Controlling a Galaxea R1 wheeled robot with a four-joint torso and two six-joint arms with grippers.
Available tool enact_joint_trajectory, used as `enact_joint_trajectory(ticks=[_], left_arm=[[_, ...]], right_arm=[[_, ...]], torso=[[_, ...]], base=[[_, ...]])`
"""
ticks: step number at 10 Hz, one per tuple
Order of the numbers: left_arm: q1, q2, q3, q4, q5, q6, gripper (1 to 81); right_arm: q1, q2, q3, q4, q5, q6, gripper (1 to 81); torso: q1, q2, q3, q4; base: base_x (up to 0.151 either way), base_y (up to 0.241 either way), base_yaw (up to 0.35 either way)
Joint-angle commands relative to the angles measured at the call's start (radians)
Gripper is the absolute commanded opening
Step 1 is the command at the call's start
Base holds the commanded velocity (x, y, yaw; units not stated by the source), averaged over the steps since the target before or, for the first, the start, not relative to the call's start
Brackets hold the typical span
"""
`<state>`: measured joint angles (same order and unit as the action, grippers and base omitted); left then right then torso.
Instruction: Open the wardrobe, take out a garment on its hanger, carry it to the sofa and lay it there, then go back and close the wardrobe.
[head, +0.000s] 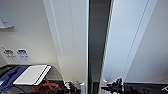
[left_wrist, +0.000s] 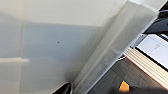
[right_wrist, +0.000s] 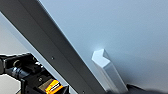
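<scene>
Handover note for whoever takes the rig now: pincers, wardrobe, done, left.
Pincers: left pincer and right pincer both sit at the inner edges of the wardrobe doors, low in the head view; their fingers are open.
Wardrobe: left door and right door are parted, with a dark gap between them. The right wrist view has a white handle close up.
Done: doors partly open.
Left: finish opening, take out the garment on its hanger, lay it on the sofa, close the wardrobe.
</scene>
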<state>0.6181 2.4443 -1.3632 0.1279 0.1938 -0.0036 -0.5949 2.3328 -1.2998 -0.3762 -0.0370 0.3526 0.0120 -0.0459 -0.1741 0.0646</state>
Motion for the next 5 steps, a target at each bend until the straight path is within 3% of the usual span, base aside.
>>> enact_joint_trajectory(ticks=[1, 5], left_arm=[[-0.002, -0.130, 0.330, -0.007, 0.004, -0.007, 81.1], [0.137, -0.357, 0.473, 0.065, -0.072, -0.001, 81.1]], right_arm=[[-0.064, -0.129, 0.246, -0.055, -0.038, 0.039, 81.1], [-0.153, -0.341, 0.338, -0.099, 0.083, 0.040, 81.1]], torso=[[0.000, 0.000, 0.000, 0.000], [0.000, 0.000, 0.000, 0.000]], base=[[0.000, 0.000, 0.000], [0.000, 0.000, 0.000]])
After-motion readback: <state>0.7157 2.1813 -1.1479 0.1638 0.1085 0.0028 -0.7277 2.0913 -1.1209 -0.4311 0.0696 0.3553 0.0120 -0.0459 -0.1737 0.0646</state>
